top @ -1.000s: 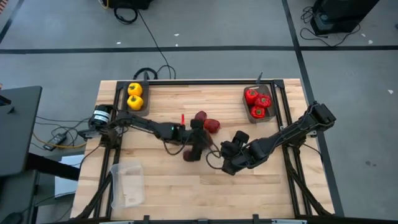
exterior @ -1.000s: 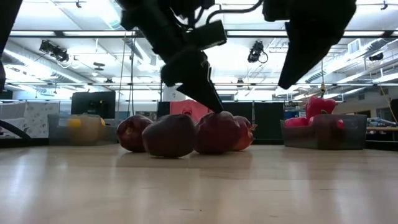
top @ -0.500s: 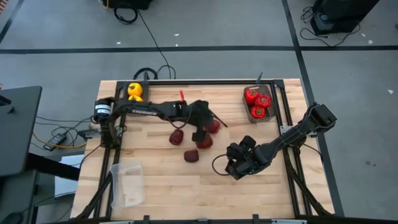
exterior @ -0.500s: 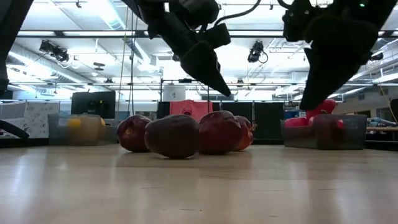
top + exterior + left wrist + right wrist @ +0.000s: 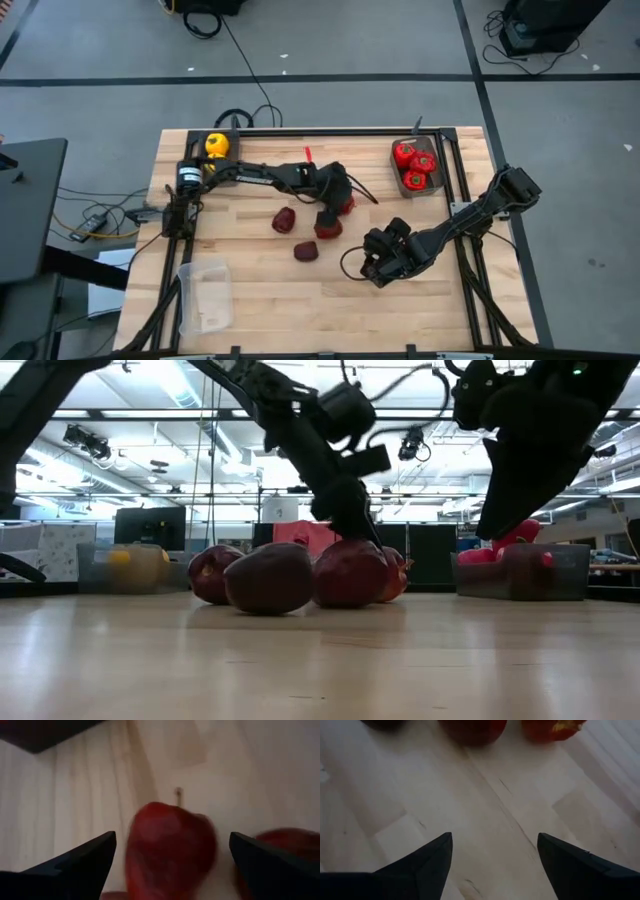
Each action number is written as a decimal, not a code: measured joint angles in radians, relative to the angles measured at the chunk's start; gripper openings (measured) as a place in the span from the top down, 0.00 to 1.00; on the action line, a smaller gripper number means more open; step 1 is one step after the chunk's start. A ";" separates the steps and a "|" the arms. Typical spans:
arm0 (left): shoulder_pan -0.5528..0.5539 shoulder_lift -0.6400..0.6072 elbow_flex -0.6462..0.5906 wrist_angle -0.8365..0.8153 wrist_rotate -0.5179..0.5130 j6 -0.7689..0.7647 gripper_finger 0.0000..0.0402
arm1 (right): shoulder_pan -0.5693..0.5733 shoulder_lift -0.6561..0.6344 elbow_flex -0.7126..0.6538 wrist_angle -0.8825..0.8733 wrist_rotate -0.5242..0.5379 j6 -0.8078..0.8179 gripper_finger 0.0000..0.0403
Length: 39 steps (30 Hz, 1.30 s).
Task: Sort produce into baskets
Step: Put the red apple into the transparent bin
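The left gripper (image 5: 330, 205) stands open, its fingers (image 5: 75, 865) astride a maroon fruit (image 5: 170, 850) at mid-table. That fruit is roundish; no long axis or heading can be told. Three more fruits (image 5: 284, 220) lie near it. The right gripper (image 5: 375, 262) hangs open over bare table (image 5: 485, 835), near the red peppers' basket (image 5: 417, 165).

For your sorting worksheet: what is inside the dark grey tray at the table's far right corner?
Three glossy red bell peppers fill the dark grey tray; its floor beneath them is hidden.
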 joint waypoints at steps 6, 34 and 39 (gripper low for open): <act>0.011 0.082 0.076 -0.063 -0.004 0.000 0.02 | 0.000 0.000 0.000 0.008 0.000 0.005 0.24; -0.010 -0.093 0.078 -0.080 0.051 -0.244 0.17 | 0.008 0.001 0.000 0.001 0.064 0.040 0.24; -0.053 -0.225 0.077 -0.177 -0.021 -0.349 0.16 | 0.013 0.001 -0.036 0.065 0.092 0.030 0.24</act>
